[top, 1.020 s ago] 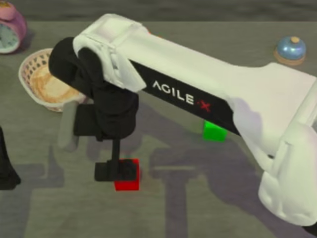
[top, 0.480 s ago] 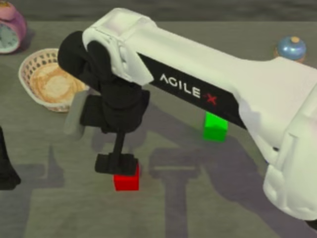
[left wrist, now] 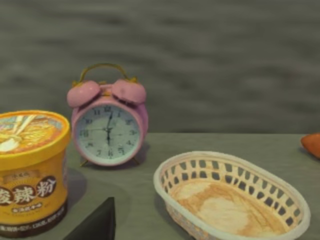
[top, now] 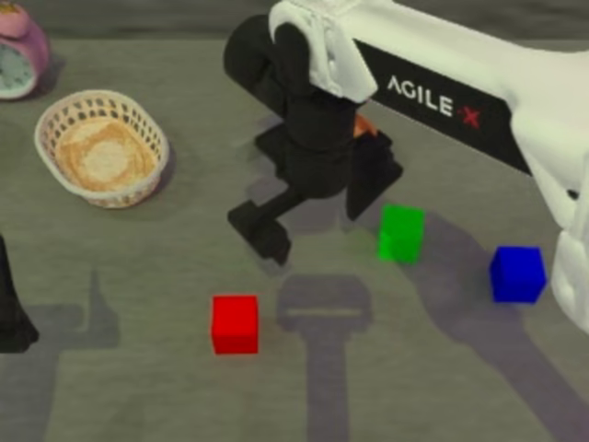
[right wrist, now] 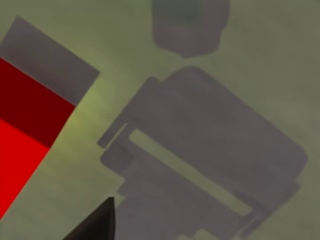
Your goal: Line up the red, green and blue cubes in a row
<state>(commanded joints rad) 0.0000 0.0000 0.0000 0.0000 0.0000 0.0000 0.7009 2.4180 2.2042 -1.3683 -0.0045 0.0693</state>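
From above, the right gripper point(top: 313, 216) hangs over the worktop point(top: 138, 387) with jaws apart, between red cube point(top: 235, 323) and green cube point(top: 400, 232). Only the left wrist view shows the yellow tub point(left wrist: 31, 172); the left arm point(top: 11, 313) sits parked at the left edge, its jaws unreadable.

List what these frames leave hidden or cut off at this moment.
- Left gripper: top view's left edge cuts it; fingers unseen.
- Right gripper: top view shows its fingers apart.
- Orange object: mostly behind right arm.
- Red cube: right wrist view's edge crops it.
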